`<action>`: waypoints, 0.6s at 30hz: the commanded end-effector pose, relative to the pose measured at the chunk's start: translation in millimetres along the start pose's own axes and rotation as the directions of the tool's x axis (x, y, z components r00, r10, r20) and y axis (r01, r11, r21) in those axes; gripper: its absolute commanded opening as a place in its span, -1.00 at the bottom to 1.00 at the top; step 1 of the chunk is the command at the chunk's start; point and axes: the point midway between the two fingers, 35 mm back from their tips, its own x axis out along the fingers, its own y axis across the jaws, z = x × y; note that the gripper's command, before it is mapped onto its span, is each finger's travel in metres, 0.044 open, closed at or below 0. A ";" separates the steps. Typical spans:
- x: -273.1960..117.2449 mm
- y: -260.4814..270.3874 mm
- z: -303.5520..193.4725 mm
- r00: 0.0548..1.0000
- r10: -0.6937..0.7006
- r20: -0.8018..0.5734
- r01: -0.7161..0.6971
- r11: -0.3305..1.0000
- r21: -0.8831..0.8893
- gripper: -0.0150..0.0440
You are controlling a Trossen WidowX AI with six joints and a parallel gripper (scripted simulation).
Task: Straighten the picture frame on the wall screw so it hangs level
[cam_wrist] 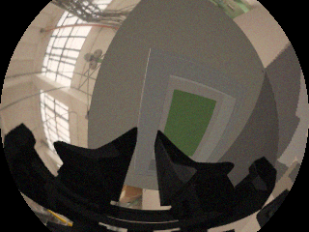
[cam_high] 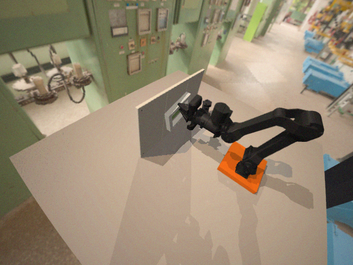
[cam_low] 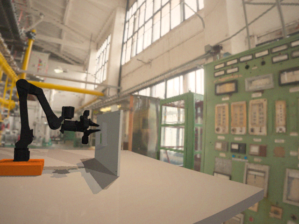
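Two black fingers of my gripper stood nearly together, only a narrow gap between them, closed on the picture frame. The frame was at the face of the upright grey panel, well inside the panel's outer edges. Below its lower side there was bare panel before the table, and to either side more bare panel lay between frame and edge. In front of the panel, the space beneath my wrist was open down to the tabletop, and my orange base sat well apart from the panel's foot.

My arm rose from that base, bent at a high elbow and sloped down toward the panel; past the wrist, the tool pointed almost horizontally at it. In the exterior view one finger was above the other, both tips by the frame's upper part. I could not tell from these angles how level the frame was, and its back was hidden.

The frame looked pale grey, flat-sided and rectangular, with a lighter inner border around a plain green picture. The panel was a smooth, thin slab with a cream edge and small dark dots near its corners; my fingers were matt black and tapered to points.
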 end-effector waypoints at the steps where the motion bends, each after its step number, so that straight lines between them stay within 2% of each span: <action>1: 0.1 5.1 1.1 1.000 0.016 0.000 -0.016 1.000 0.003 -0.49; 18: 0.1 5.1 5.4 1.000 0.016 0.000 -0.016 1.000 0.003 -0.49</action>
